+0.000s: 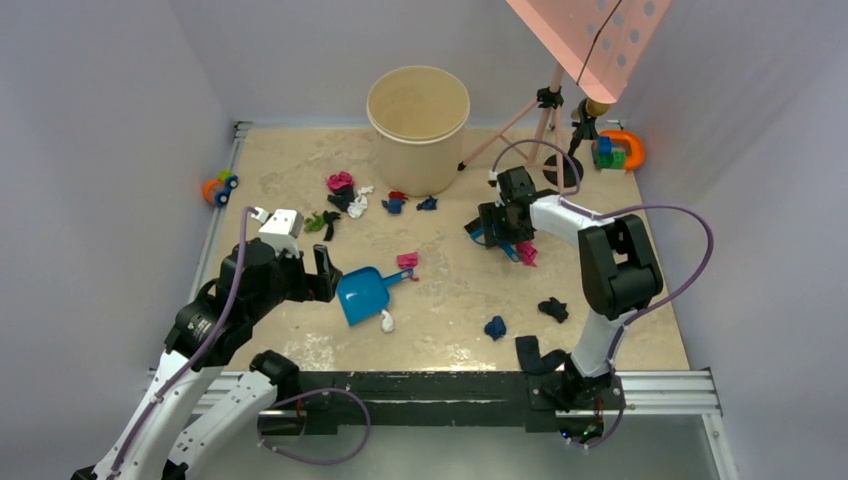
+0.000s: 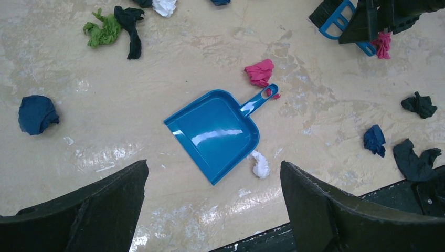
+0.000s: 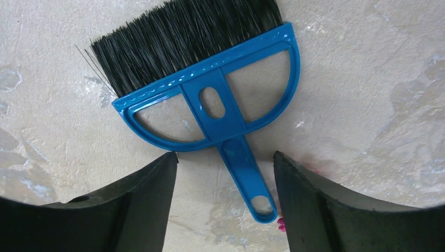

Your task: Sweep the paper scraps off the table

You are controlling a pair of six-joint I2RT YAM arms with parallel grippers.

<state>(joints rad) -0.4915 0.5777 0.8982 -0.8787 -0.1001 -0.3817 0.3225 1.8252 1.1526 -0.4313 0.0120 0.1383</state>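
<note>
Several paper scraps lie on the beige table [image 1: 450, 300]: a pink one [image 1: 340, 181], a green one [image 1: 315, 222], a pink one [image 1: 407, 261] by the dustpan handle, a white one [image 1: 386, 321], a dark blue one [image 1: 495, 327] and a black one [image 1: 553, 309]. A blue dustpan [image 1: 362, 294] lies flat mid-table; it also shows in the left wrist view [image 2: 215, 134]. My left gripper [image 1: 322, 275] [image 2: 214, 181] is open and empty just left of the dustpan. My right gripper [image 1: 495, 235] [image 3: 224, 160] is open, its jaws either side of the handle of a blue brush [image 3: 210, 79] lying on the table.
A cream bucket [image 1: 418, 128] stands at the back centre. A pink tripod [image 1: 545, 120] stands to its right. An orange-blue toy car [image 1: 218, 187] sits at the far left, coloured blocks with an orange ring [image 1: 618, 150] at the far right. A black bar [image 1: 400, 385] edges the front.
</note>
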